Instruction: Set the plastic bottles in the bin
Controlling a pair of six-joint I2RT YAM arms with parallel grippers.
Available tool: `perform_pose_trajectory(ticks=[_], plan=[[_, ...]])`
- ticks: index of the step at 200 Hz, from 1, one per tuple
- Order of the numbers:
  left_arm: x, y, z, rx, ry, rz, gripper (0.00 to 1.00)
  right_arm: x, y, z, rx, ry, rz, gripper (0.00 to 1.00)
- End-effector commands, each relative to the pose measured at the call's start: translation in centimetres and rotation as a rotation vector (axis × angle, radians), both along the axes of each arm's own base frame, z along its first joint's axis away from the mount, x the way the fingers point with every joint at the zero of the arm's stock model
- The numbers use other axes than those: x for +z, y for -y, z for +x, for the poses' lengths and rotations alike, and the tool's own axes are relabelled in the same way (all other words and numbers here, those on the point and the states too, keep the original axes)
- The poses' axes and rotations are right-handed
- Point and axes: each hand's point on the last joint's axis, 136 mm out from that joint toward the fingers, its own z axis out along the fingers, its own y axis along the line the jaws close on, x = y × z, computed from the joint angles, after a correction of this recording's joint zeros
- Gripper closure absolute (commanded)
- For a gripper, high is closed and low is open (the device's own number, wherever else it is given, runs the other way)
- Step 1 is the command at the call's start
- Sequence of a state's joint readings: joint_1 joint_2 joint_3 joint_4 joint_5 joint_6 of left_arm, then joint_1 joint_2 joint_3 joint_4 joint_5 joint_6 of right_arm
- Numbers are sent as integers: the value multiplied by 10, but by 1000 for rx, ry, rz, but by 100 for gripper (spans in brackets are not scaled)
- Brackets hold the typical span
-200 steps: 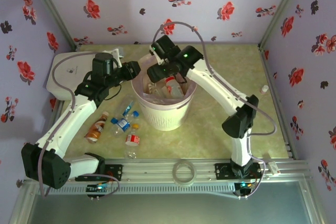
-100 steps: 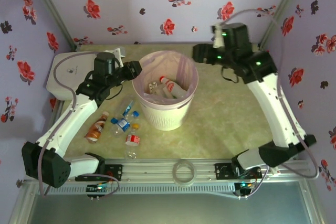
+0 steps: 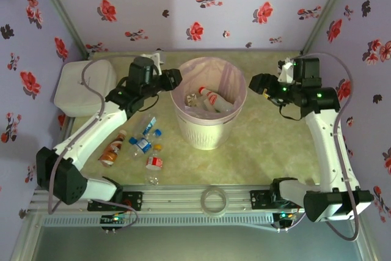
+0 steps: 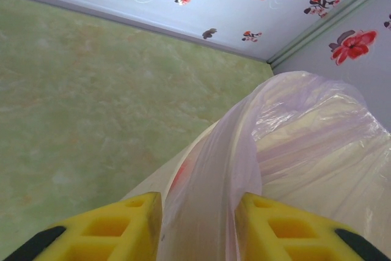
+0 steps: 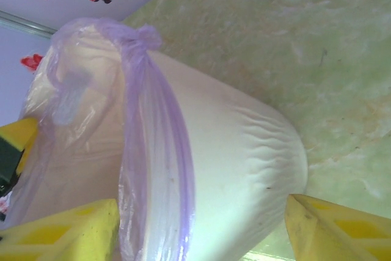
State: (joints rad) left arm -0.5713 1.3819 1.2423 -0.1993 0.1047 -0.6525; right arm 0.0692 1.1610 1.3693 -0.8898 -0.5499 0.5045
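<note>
The bin (image 3: 209, 128), round, white and ribbed with a pale pink liner, stands mid-table with several plastic bottles (image 3: 211, 97) inside. My left gripper (image 3: 173, 81) is shut on its left rim; in the left wrist view the yellow fingers (image 4: 125, 224) pinch rim and liner (image 4: 201, 206). My right gripper (image 3: 259, 84) hovers open just right of the bin, nothing in it. In the right wrist view the bin's wall (image 5: 238, 151) lies beyond the spread fingertips (image 5: 342, 224). More bottles lie left of the bin: an orange-brown one (image 3: 112, 150), blue-capped ones (image 3: 142, 144) and a red-labelled one (image 3: 154, 161).
A white rounded-square box (image 3: 79, 87) sits at the far left, behind the left arm. A ring of tape (image 3: 214, 200) lies on the front rail. Flowered walls close the table on three sides.
The right arm left the bin's mouth empty, swung far right, then dropped beside the bin's right rim. The left gripper, still clamped on the rim, dragged the bin to the right.
</note>
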Motion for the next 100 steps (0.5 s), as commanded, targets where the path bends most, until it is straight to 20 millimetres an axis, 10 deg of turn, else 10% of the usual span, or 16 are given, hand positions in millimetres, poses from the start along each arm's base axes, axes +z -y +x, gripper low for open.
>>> perform_pose_trajectory(ticks=[1, 100], plan=[[-26, 13, -4, -23, -55, 65, 62, 20, -10, -3, 45, 76, 94, 28], [-21, 38, -9, -99, -9, 112, 53, -31, -3, 10, 15, -45, 62, 50]])
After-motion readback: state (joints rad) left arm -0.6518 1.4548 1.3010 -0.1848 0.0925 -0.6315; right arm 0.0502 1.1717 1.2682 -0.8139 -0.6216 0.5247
